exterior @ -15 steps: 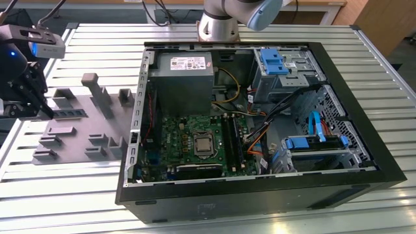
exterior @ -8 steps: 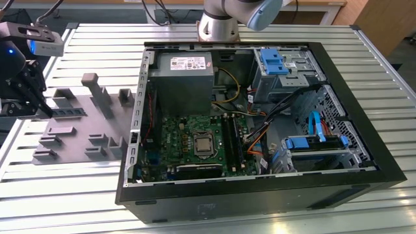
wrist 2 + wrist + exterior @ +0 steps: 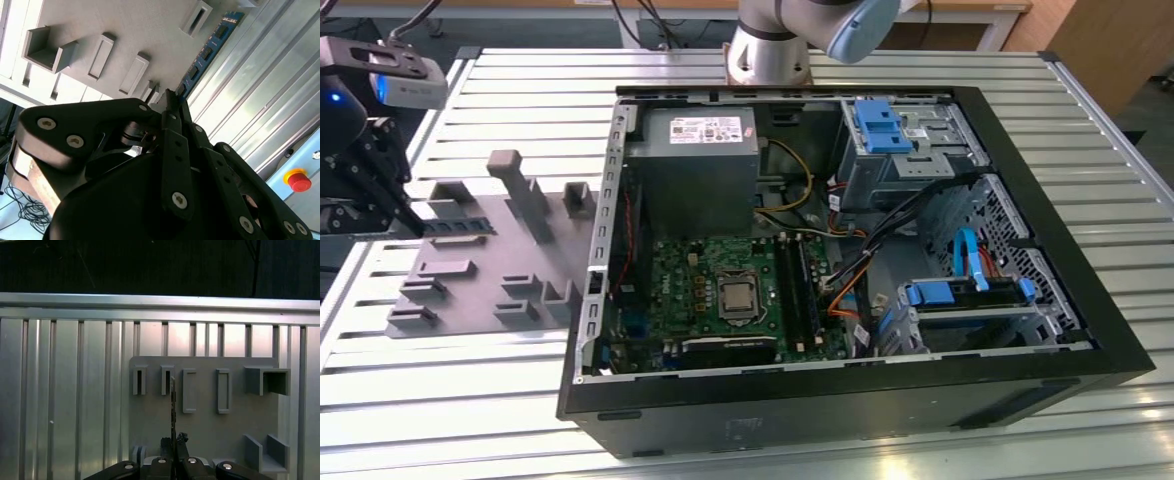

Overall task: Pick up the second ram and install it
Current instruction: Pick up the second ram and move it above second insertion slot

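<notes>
Held with its long edge down above the grey fixture plate [image 3: 480,290], middle left of the exterior view, the second ram [image 3: 460,225] [image 3: 173,400] has its long axis running left to right. The gripper [image 3: 403,222] [image 3: 174,441] meets its middle, fingers drawn together, clamped on that 1 spot.

Exterior view: cam high, off the arm, tilted down over the table [image 3: 881,65], open PC case [image 3: 1107,340] mid-frame, claw [image 3: 400,220] far off at the exterior view's left edge. Both wrist views: cams right behind the claw, v. close, looking past its tip. The second wrist view slants, the first wrist view looks straight on. All 3 share the grey plate [image 3: 467,270] just beyond the claw.
</notes>
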